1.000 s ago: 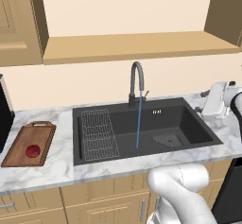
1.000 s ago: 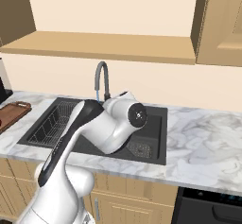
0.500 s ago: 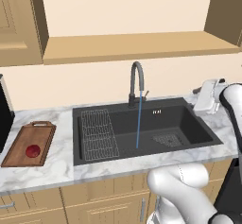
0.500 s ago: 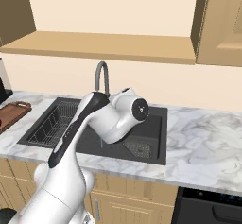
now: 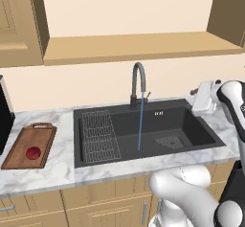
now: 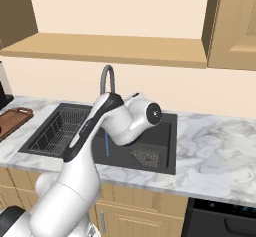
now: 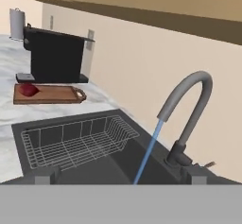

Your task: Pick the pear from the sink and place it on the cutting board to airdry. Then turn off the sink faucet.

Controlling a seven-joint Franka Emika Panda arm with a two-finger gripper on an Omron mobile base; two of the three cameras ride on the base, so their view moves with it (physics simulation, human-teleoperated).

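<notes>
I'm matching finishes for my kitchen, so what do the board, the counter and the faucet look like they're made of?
Board: seemingly wood, brown with faint grain, matte.
Counter: looks like marble or a stone imitation, white with grey veins.
Faucet: probably metal, dark grey, dull finish without bright reflections.

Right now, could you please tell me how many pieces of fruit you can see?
1: the pear lies on the cutting board, left of the sink. Others could be hidden behind the arm.

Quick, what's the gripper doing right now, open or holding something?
Gripper: open, holding nothing, facing the faucet.
</notes>
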